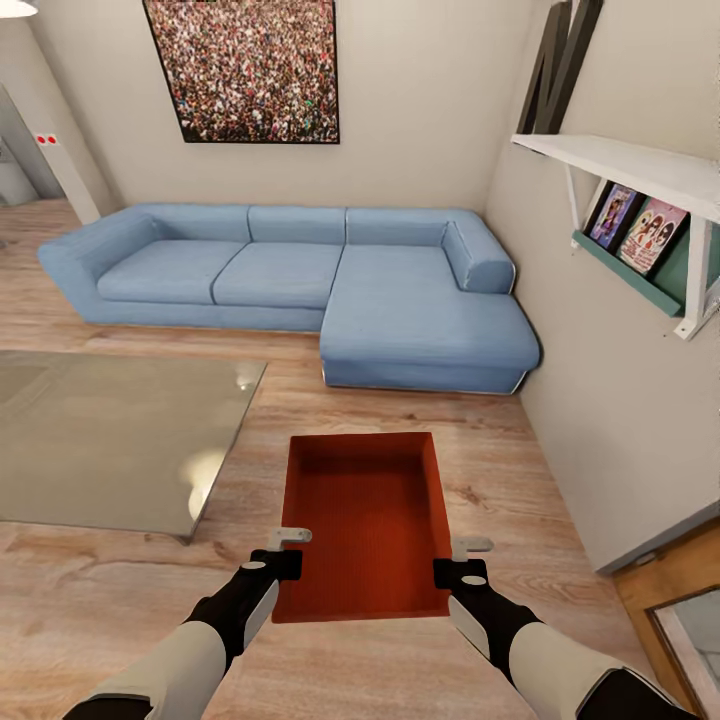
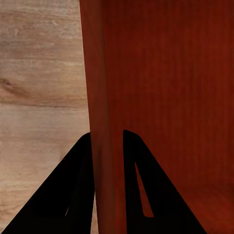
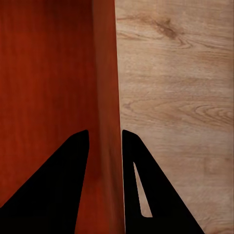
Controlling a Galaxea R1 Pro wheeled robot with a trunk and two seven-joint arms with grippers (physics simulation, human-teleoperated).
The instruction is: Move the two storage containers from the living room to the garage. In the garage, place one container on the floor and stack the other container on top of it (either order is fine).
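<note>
I hold one storage container [image 1: 365, 520] low centre; left gripper [image 2: 107, 141] and right gripper [image 3: 105, 141] each seem clamped on thin walls, which may slip.

Head downward; wrists close on container [image 1: 365, 520] walls

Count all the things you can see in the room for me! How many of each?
Orange box: 1
Blue sofa: 1
Glass table: 1
Crowd picture: 1
White shelf: 1
Grippers, left and right: 2
Total: 7
</note>
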